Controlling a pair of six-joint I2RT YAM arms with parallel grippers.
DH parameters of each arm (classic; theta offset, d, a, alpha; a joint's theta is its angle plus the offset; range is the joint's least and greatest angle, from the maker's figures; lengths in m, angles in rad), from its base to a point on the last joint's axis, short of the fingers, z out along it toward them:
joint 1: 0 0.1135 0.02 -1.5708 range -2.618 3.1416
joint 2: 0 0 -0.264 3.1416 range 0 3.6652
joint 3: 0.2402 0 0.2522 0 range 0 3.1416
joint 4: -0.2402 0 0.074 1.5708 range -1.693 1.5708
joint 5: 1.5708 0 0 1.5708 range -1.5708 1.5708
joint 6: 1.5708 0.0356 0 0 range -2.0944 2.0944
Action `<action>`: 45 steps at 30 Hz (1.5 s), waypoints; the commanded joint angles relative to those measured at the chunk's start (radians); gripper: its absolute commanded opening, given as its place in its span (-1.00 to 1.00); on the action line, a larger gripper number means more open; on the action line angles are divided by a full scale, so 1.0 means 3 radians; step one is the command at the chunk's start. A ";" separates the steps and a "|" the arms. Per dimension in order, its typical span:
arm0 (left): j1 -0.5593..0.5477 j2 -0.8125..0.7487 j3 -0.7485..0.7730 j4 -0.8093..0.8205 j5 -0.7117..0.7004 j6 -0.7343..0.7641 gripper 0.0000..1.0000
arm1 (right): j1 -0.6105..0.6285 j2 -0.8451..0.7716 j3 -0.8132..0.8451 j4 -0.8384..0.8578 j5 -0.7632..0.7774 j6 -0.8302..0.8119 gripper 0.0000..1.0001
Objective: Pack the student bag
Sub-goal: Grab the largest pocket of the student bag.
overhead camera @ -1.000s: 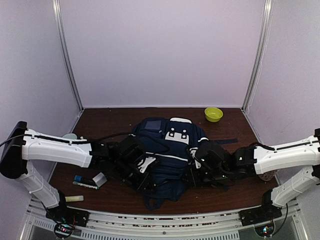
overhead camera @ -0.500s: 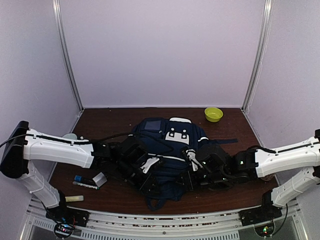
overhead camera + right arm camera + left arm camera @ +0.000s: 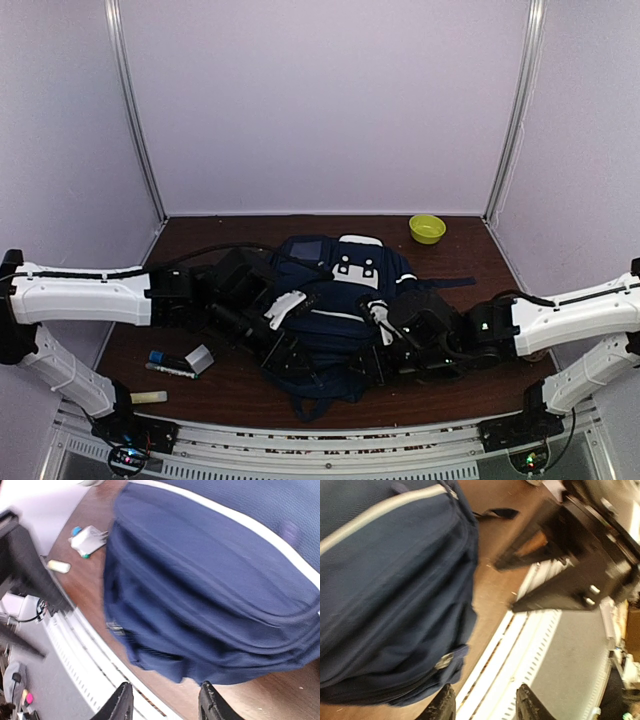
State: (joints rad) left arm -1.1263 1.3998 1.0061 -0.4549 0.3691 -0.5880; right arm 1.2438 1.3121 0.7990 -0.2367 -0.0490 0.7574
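The student bag (image 3: 335, 300) is a navy backpack with white stripe trim, lying flat mid-table. It also fills the left of the left wrist view (image 3: 390, 590) and the upper right of the right wrist view (image 3: 215, 580). My left gripper (image 3: 303, 366) is low at the bag's near left edge, open and empty (image 3: 485, 707), beside a zipper pull (image 3: 445, 661). My right gripper (image 3: 364, 368) is low at the bag's near right edge, open and empty (image 3: 164, 702). The two grippers face each other across the bag's near edge.
A dark blue flat panel is on the bag's far left part. A green bowl (image 3: 427, 228) stands at the back right. A blue-capped marker (image 3: 165, 360), a white box (image 3: 200, 358) and a pale tube (image 3: 148, 397) lie near left. The slotted front rail (image 3: 520, 650) is close.
Both grippers are in about the same places at the bag's near edge. The left arm's upper part has swung back to the left. The bag's near edge has been bunched a little.
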 commanded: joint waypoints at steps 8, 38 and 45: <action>0.0088 -0.0659 -0.0061 -0.0519 -0.1117 0.0397 -0.14 | 0.0428 0.0547 0.0747 -0.0455 0.0508 -0.0352 -0.05; 0.0098 -0.0972 -0.0327 -0.0383 -0.1487 0.0405 -0.14 | 0.0626 0.1567 0.1632 -0.0990 0.0902 -0.0426 -0.14; 0.0098 -0.0995 -0.0347 -0.0374 -0.1501 0.0431 -0.14 | 0.0630 0.1640 0.1643 -0.1006 0.1005 -0.0379 -0.25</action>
State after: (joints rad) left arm -1.1030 1.1107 0.9108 -0.6025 -0.0681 -0.4759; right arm 1.4277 1.7840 1.2713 -0.5224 0.1970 0.6346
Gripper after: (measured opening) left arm 0.430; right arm 0.382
